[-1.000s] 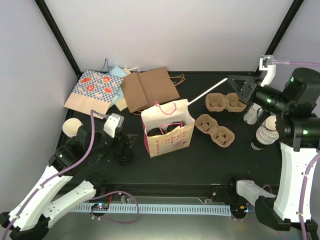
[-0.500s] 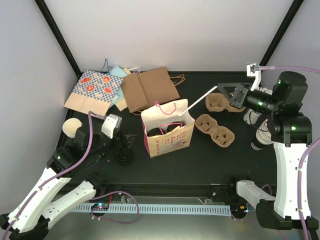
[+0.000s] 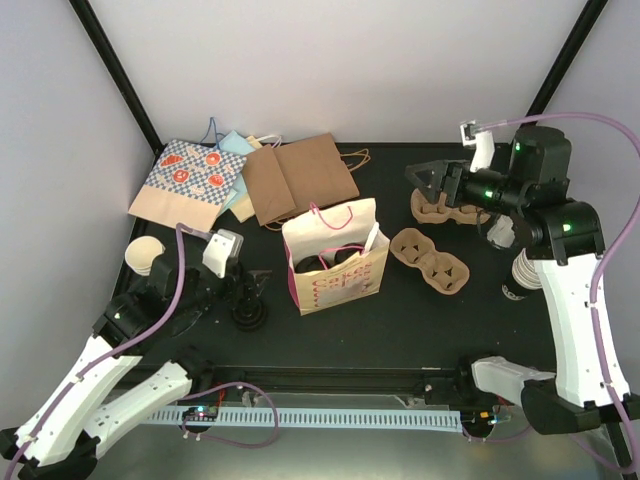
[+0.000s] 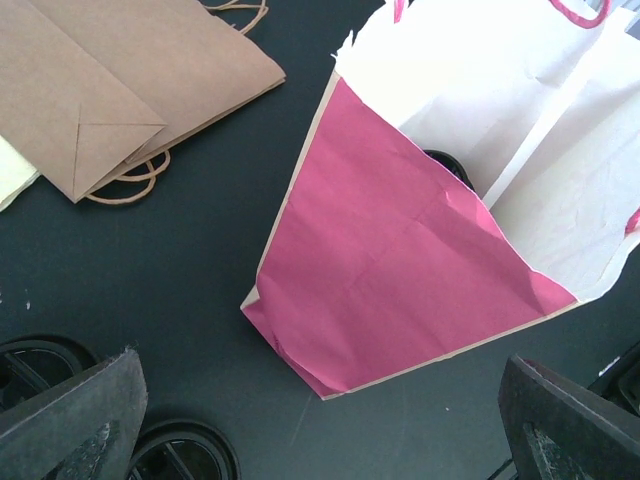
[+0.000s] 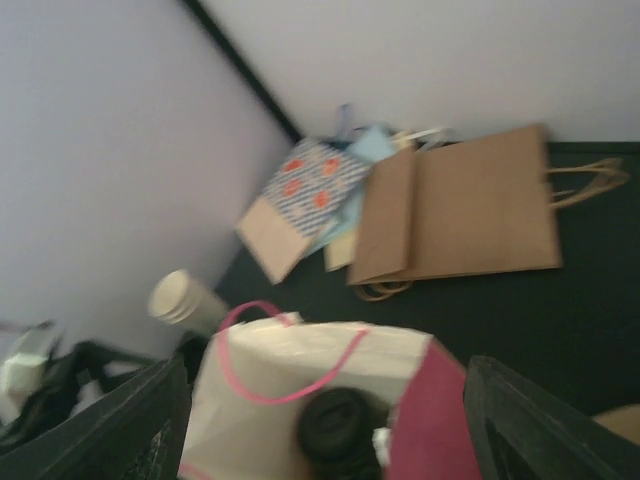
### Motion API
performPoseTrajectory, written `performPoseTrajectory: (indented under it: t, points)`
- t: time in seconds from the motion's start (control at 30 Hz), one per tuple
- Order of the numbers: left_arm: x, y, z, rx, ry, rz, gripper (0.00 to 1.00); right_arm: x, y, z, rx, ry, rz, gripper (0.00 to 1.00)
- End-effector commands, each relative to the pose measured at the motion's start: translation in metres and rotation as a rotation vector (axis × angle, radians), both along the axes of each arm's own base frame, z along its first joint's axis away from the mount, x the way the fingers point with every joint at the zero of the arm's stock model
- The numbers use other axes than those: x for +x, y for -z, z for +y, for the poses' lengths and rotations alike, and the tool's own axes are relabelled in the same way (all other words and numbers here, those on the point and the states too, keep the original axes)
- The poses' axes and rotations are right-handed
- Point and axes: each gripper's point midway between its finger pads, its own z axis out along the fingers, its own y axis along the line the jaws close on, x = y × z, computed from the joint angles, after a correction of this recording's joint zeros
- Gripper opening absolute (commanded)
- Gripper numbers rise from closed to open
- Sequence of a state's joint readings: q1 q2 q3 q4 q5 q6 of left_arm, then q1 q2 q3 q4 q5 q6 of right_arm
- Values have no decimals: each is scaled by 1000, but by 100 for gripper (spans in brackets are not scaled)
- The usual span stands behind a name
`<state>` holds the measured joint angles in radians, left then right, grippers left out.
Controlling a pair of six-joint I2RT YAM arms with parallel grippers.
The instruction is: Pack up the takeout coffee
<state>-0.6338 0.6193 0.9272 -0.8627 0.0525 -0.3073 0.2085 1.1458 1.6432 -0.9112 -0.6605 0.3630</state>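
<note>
Black-lidded cup (image 5: 340,428) seemingly inside bag (image 5: 250,415)

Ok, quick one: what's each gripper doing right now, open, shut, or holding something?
Left gripper: open, holding nothing.
Right gripper: open, holding nothing.

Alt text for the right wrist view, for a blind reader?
An open paper bag with a pink handle, a black cup lid showing inside, sits below the open right pincer. Flat brown bags lie beyond on the dark table.
</note>
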Motion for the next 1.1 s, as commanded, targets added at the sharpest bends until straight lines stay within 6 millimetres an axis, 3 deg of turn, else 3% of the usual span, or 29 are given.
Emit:
performPoseTrajectory:
  t: [0.0, 0.13, 0.33, 0.43, 0.7, 0.87, 1.0, 1.07]
  points:
    - [-2, -7, 7, -1, -18, -24, 99, 29, 16, -55, -236, 330, 8, 77]
    - [-1, -5, 8, 9, -22, -30, 99, 49, 36, -108, -440, 594, 55, 76]
    - [1, -5, 3, -6, -6, -39, 99, 65, 77, -186, -785, 968, 192, 56]
    - [4, -7, -4, -26, 8, -41, 99, 79, 98, -203, -818, 1008, 277, 53]
    - [20, 0, -22, -36, 46, -53, 99, 106, 120, -243, -981, 1205, 356, 45]
    - [31, 5, -27, -9, 53, -73, 99, 125, 145, -261, -977, 1208, 428, 40]
    - [36, 2, -27, 6, 50, -106, 99, 127, 151, -277, -1036, 1236, 461, 39]
    - [39, 3, -25, 10, 38, -121, 99, 135, 160, -274, -1027, 1194, 470, 36]
